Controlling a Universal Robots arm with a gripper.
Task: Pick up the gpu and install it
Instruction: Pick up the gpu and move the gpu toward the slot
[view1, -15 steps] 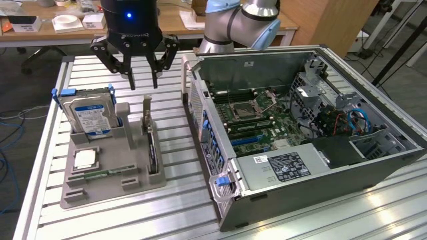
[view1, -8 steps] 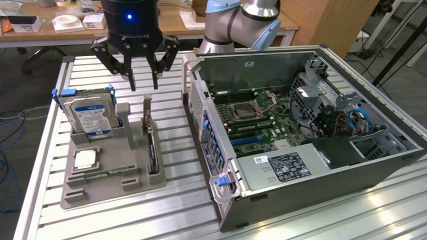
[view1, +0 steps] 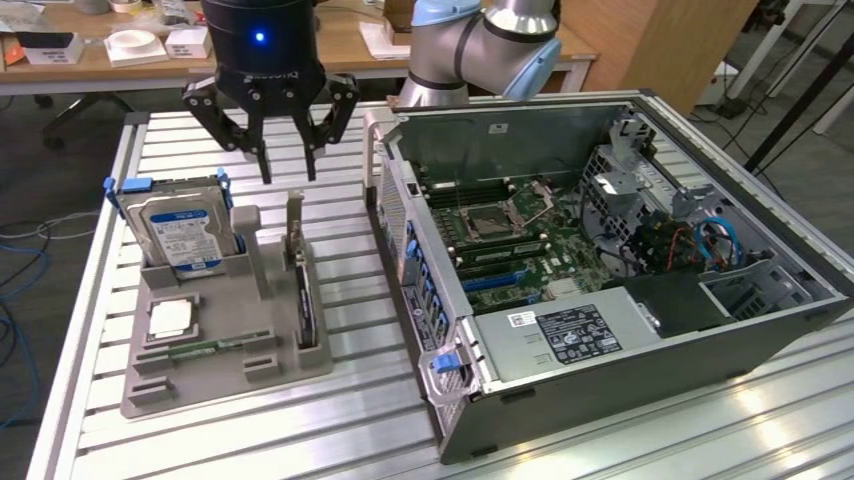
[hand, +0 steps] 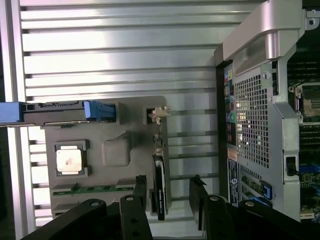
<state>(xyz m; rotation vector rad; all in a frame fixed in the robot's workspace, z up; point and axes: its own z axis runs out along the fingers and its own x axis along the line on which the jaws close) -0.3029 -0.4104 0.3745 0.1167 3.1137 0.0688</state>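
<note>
Room: desks (view1: 334, 45) line the back; up front you have a slatted aluminium worktop (view1: 334, 440).
Layout: a grey holder tray (view1: 267, 350) sits toward the worktop's edge on the exterior view's left, and an open computer case (view1: 641, 390) takes the side on the exterior view's right.
Gpu: the gpu (view1: 302, 285) stands on edge in the tray slot nearest the case, its silver bracket (view1: 294, 215) at the far end. Nothing touches it.
Gripper: your gripper (view1: 288, 172) hangs above the tray's far end, over the bracket, jaws spread wide and holding nothing.
Done: nothing yet, by the look of it. The card is not lifted, and no black card stands on the motherboard (view1: 521, 240).
Left: both the pick-up and the install, as far as you can judge.
Exterior view adds: the clear air between fingertips and card, the inside of the case, and the blue label of the hard drive (view1: 187, 235).
Wrist view adds: a look straight down. The card's thin top edge runs between the two fingertips (hand: 141, 181), closer to one of them. The processor chip (hand: 69, 161) lies flat in its pocket and the green memory stick (hand: 95, 188) stands on edge in its slot.
</note>
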